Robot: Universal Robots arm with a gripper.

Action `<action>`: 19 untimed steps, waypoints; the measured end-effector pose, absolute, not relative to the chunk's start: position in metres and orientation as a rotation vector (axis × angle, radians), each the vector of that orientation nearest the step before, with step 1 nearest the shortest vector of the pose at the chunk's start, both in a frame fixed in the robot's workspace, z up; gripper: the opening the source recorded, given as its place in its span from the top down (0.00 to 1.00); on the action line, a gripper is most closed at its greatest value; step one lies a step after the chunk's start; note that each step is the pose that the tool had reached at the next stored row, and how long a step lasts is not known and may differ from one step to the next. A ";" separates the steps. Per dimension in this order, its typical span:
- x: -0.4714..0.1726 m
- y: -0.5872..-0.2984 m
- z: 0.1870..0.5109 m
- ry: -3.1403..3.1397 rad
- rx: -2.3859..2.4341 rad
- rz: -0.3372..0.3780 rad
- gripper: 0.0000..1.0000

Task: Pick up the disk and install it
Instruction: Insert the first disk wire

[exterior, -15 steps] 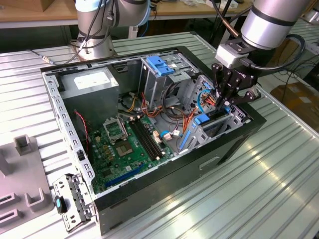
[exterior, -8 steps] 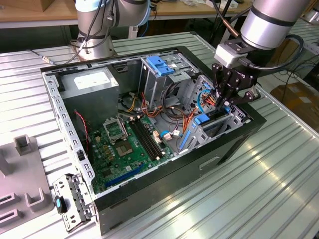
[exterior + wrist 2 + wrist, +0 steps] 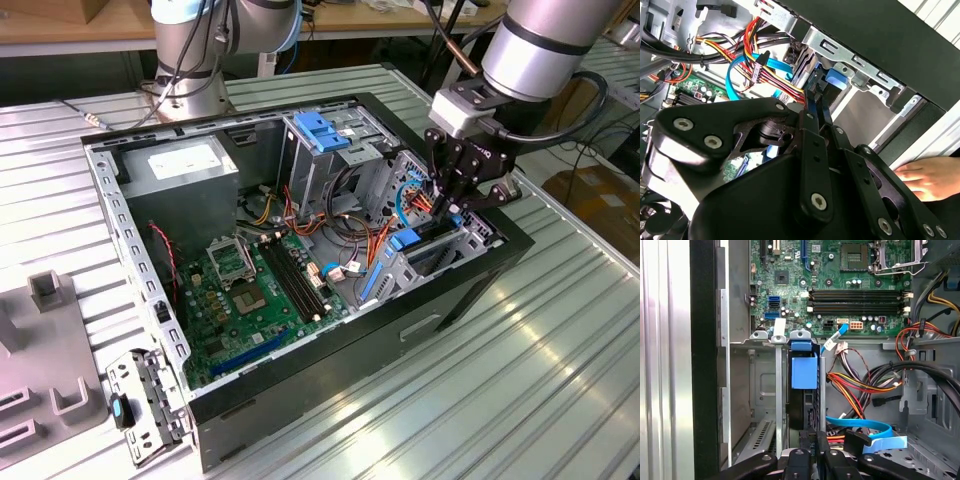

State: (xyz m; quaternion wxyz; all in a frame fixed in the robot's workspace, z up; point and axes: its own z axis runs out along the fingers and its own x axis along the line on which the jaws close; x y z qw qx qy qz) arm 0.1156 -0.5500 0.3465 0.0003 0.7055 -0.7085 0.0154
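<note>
The disk stands on edge in the drive bay at the case's front corner, its blue plastic rail facing the motherboard. In the exterior view the disk's blue rail end shows in the bay at the exterior view's right. My gripper hangs just above the bay. Its black fingers lie close together, and their tips meet the disk's blue rail. In the first wrist view the gripper sits at the disk's near end. The disk's blue rail edge shows between the fingers.
The open computer case lies on a ribbed metal table. It holds a motherboard, a grey power supply, a tall cage with blue top and cable bundles. A person's hand rests on the table outside the case.
</note>
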 end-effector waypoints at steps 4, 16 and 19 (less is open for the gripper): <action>0.116 -0.550 0.346 -2.227 2.214 0.048 0.83; 0.116 -0.550 0.349 -2.242 2.206 0.041 0.83; 0.115 -0.550 0.347 -2.248 2.200 0.041 0.83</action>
